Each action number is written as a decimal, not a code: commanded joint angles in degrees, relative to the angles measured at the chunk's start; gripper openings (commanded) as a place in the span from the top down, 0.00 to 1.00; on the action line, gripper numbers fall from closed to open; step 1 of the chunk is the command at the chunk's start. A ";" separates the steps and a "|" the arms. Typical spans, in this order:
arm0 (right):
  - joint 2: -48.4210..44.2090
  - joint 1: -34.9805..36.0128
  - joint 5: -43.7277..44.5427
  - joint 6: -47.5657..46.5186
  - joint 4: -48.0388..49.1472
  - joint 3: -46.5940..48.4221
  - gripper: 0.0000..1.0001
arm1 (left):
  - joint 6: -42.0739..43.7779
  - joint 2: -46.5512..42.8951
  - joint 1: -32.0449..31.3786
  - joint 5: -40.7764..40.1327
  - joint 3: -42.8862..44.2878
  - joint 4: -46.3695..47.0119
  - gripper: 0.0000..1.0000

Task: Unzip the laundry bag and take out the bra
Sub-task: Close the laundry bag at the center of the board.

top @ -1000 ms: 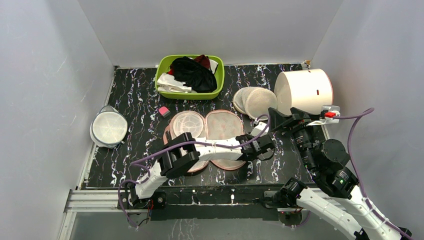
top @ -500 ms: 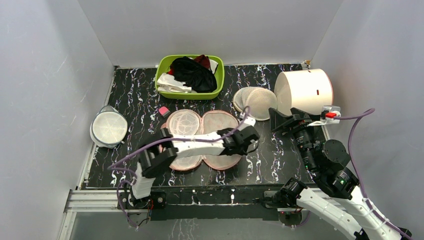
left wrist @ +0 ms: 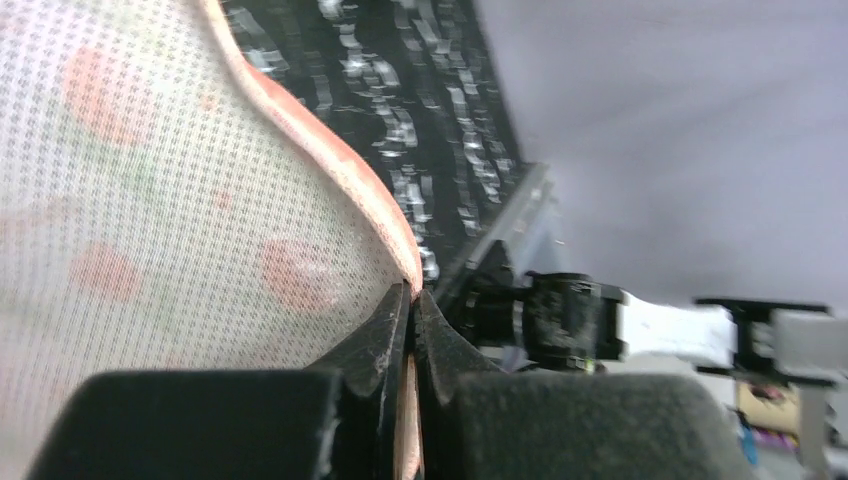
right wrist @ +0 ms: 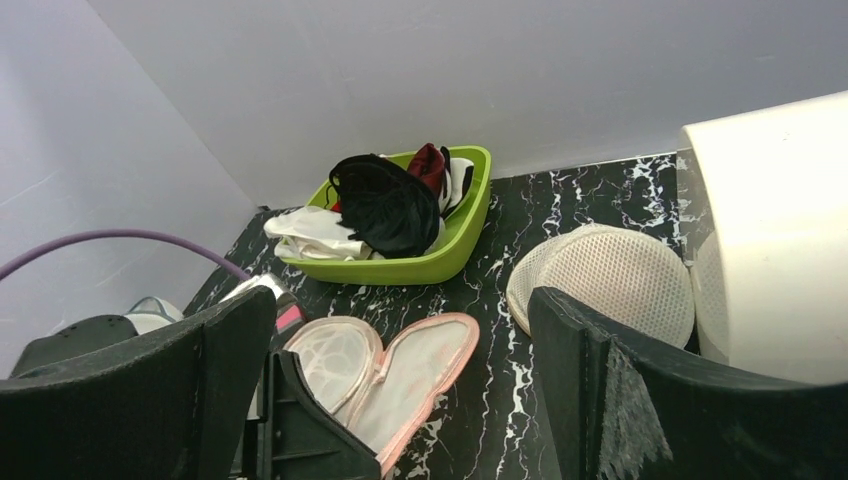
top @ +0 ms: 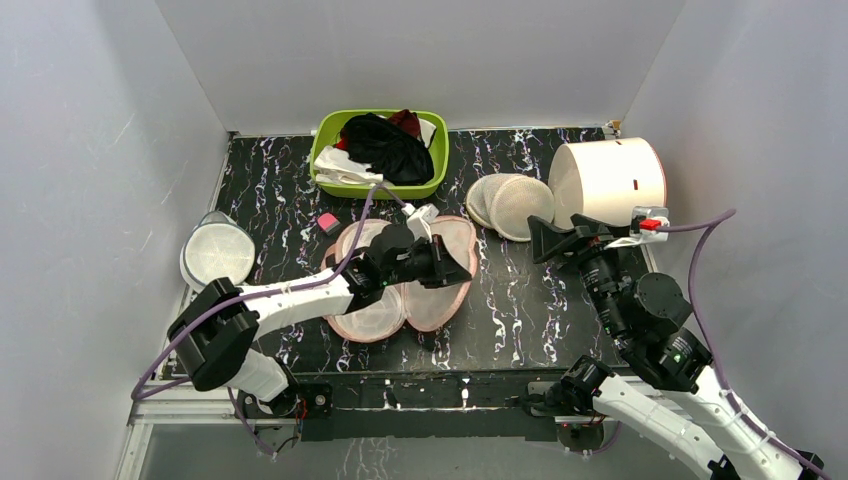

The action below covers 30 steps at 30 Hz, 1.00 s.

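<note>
From above, the laundry bag lies unzipped near the middle of the black, white-veined table. It is a flat peanut shape whose two pale lobes show their lining. The left gripper is clamped on the right lobe's rim, which tilts up off the tabletop. Behind it sits a glossy green basin heaped with soft cloth, the black bra on top among red and white clothes. To the right, two round mesh domes lie just beside a smooth white cylinder on its side. The right gripper hangs near them, spread and empty. The left wrist view gives what the overhead cannot: the fingers pressed together on the pink edging, and the fine white mesh lining with blurred red and green print showing through (the weave reads as tiny dots). The right wrist view shows its own two dark fingers wide apart with nothing between them. Beyond them it shows the bag's open lobes from a low angle, the basin's curved wall and the domes' netted surface.
</note>
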 commanded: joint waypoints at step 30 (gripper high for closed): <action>4.10 -0.20 -4.13 1.91 6.13 1.08 0.02 | -14.43 -34.60 4.32 -16.66 -29.87 -10.86 1.00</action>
